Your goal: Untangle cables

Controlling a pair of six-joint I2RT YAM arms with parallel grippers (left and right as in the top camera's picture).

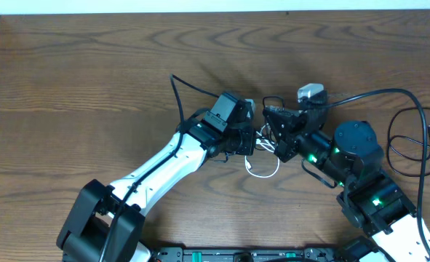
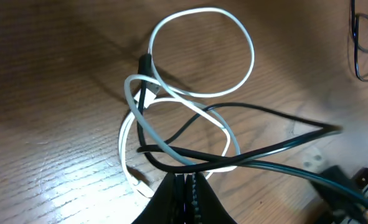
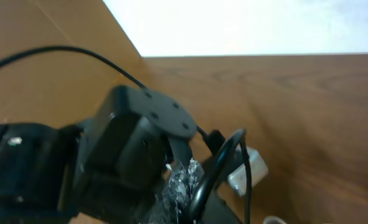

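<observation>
Nearest you, at the bottom of the left wrist view, your left claw point(image 2: 185, 180) is clenched, with its fingertips pressed together where the cables cross. It is grasping them there. Just past the tips, the white cord point(image 2: 253, 55) and the black cord point(image 2: 264, 111) weave over and under each other in a loose knot. The black cord runs off to the right, where it pulls into a sharp bend. Farther out, the white cord opens into a round loop lying flat on the tabletop point(image 1: 91, 73). A small dark plug end point(image 2: 145, 62) sits at that loop's left side.

From overhead, both arms meet at about the middle of the tabletop, slightly right of centre, and the tangle lies beneath them. A bit of white cord shows on the side toward the near edge. Your right claw point(image 1: 273, 138) faces the left one closely and is clenched. Its own camera is blurred, so you cannot tell whether it holds anything. A separate black wire loop point(image 1: 407, 142) lies well apart, by the right edge.
</observation>
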